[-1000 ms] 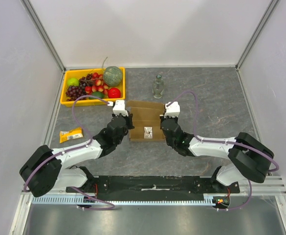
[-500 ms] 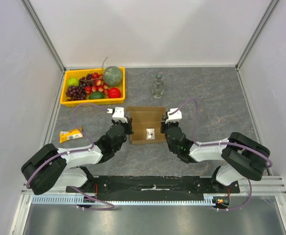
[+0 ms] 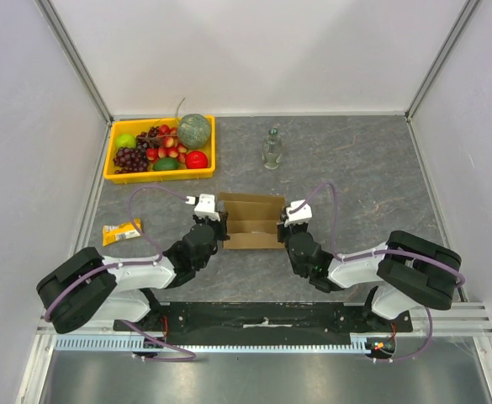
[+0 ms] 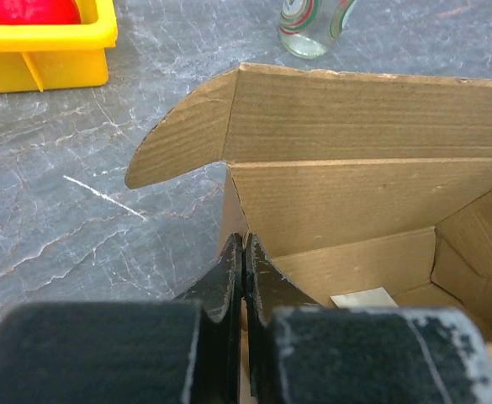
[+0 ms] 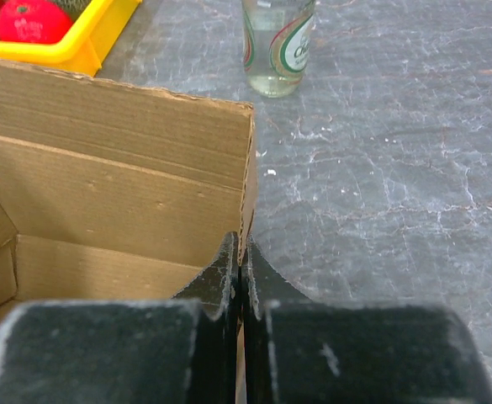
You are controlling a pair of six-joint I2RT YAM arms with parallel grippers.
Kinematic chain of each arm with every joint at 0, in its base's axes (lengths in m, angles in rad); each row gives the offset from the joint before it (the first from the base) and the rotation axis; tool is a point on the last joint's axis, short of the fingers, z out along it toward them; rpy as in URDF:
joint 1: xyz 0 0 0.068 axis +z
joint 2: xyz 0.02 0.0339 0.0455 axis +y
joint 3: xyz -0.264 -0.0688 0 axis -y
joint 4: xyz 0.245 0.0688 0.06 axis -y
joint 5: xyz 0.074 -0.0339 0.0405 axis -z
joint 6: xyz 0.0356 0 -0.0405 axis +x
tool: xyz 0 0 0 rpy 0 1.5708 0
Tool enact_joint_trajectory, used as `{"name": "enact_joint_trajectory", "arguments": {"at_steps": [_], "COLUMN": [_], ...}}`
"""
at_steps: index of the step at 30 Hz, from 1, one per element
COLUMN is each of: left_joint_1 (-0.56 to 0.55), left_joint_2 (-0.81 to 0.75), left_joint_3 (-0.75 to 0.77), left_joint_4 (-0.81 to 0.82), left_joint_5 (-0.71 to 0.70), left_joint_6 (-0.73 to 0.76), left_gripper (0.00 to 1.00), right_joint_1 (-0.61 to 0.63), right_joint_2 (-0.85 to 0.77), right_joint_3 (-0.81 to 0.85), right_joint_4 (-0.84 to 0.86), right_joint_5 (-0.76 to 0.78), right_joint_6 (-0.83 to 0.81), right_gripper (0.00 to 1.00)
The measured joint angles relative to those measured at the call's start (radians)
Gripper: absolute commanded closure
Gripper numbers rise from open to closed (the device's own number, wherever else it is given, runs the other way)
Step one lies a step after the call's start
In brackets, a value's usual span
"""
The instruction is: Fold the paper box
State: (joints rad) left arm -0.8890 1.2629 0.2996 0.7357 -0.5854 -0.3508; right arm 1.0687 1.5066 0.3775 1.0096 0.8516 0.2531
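A: Status on the fingers?

B: Left fingers (image 4: 225, 282) pressed together, clamped on the left side wall of the paper box (image 3: 252, 220). The wall edge runs straight into the seam between them. Right fingers (image 5: 222, 278) same on the right side wall, pinched at its near top edge.

A: Box pos?

B: Held directly between the two finger pairs, touching both. Top is open and the interior is visible from both wrist cams. Rear panel stands up ahead of the fingers, w/ a rounded ear flap (image 4: 174, 143) sticking out ahead-left of the left fingers. Small pale slip (image 4: 359, 297) lies on the box floor, to the right of the left fingers.

A: Other stuff nearby?

B: Glass bottle (image 3: 271, 149) upright, ahead of the right fingers, beyond the rear panel, apart from the box. Yellow tray (image 3: 108, 164) w/ fruit is ahead-left of the left fingers, not touching the box. Snack packet (image 3: 122, 231) is flat on the worktop, well off to the left of the left fingers.
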Motion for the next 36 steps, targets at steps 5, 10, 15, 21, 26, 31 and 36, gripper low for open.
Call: {"name": "enact_joint_trajectory", "arguments": {"at_steps": [5,10,15,21,26,31,36], "left_joint_1": [-0.02,-0.03,-0.046,-0.065,-0.08,-0.098,-0.11], "left_joint_2": [-0.002,-0.015,-0.03,-0.046,-0.061,-0.074,-0.08], "left_joint_3": [-0.019,-0.03,-0.044,-0.068,-0.099,-0.125,-0.127], "left_joint_4": [0.002,0.004,0.008,0.023,0.051,0.076,0.089], "left_joint_5": [-0.008,-0.011,-0.008,0.005,0.013,0.022,0.039], "left_joint_6": [0.0,0.0,0.0,0.0,0.0,0.0,0.01], "left_gripper": [0.98,0.98,0.98,0.98,0.98,0.98,0.98], "right_joint_1": [0.023,0.042,0.06,0.07,0.075,0.081,0.082], "right_joint_2": [-0.005,-0.023,-0.053,-0.15,-0.29,-0.474,-0.647], "right_joint_3": [-0.029,-0.041,-0.056,-0.075,-0.076,-0.076,-0.076], "right_joint_4": [0.015,0.014,0.013,-0.028,-0.141,-0.289,-0.434], "right_joint_5": [0.009,0.015,0.004,-0.053,-0.138,-0.225,-0.301], "right_joint_6": [-0.002,-0.011,-0.01,-0.002,0.005,0.012,0.008], "right_gripper": [0.98,0.8,0.66,0.52,0.43,0.39,0.37]}}
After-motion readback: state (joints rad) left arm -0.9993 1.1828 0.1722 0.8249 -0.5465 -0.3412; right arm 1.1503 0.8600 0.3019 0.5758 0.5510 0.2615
